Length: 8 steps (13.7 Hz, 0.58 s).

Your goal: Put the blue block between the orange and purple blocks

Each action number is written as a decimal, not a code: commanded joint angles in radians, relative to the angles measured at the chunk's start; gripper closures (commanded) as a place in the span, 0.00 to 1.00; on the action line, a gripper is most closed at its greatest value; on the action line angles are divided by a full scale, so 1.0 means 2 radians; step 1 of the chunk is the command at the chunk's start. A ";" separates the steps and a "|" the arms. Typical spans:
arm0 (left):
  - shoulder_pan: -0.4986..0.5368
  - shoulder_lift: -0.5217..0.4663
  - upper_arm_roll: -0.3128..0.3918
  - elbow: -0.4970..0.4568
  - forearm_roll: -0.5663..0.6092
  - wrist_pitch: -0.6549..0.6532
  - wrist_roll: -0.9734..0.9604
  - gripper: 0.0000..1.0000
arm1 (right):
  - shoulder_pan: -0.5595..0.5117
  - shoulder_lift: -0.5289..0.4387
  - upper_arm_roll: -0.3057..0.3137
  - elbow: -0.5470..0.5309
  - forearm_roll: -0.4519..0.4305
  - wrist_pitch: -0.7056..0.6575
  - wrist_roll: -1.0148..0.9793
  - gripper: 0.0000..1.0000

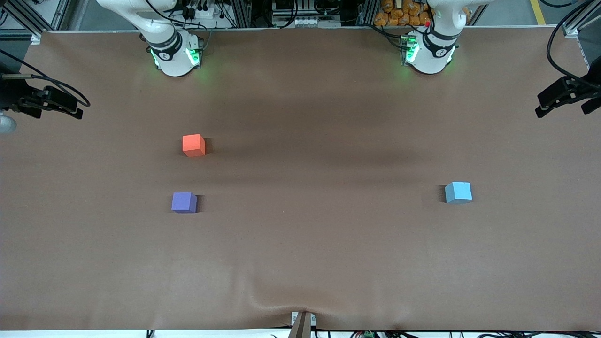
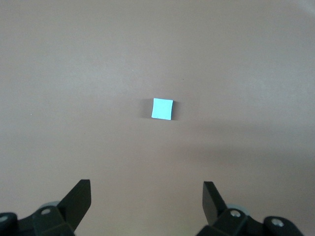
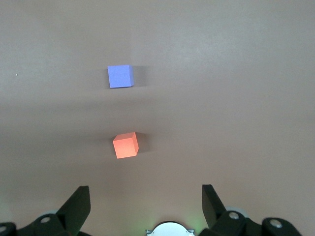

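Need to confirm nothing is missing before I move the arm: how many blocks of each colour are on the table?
blue block: 1
orange block: 1
purple block: 1
Total: 3 blocks, all lying apart on the table.

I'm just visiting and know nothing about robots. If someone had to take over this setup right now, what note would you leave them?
Left tool: open, holding nothing, high over the blue block, which sits alone toward the left arm's end of the table.
Right tool: open, holding nothing, high over the orange block and purple block, both toward the right arm's end; the purple one is nearer the front camera, with a bare gap between them.
Done: nothing yet; no block is held.
Left: pick up the blue block, carry it across, set it in that gap.
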 commanded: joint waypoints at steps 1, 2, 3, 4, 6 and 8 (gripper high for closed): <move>0.001 0.008 0.000 0.014 -0.009 -0.002 0.005 0.00 | -0.010 0.001 0.006 0.008 0.009 -0.008 0.006 0.00; 0.001 0.009 0.000 0.014 -0.009 -0.002 0.005 0.00 | -0.010 0.001 0.006 0.008 0.009 -0.007 0.006 0.00; 0.001 0.012 0.000 0.016 -0.009 -0.002 0.005 0.00 | -0.010 0.001 0.006 0.008 0.009 -0.007 0.006 0.00; 0.001 0.014 -0.001 0.017 -0.009 -0.002 0.005 0.00 | -0.010 0.001 0.006 0.008 0.009 -0.007 0.006 0.00; 0.001 0.015 0.000 0.016 -0.009 -0.002 0.007 0.00 | -0.010 0.001 0.006 0.008 0.009 -0.008 0.006 0.00; 0.002 0.021 0.000 0.016 -0.009 -0.002 0.007 0.00 | -0.011 0.001 0.006 0.008 0.009 -0.008 0.006 0.00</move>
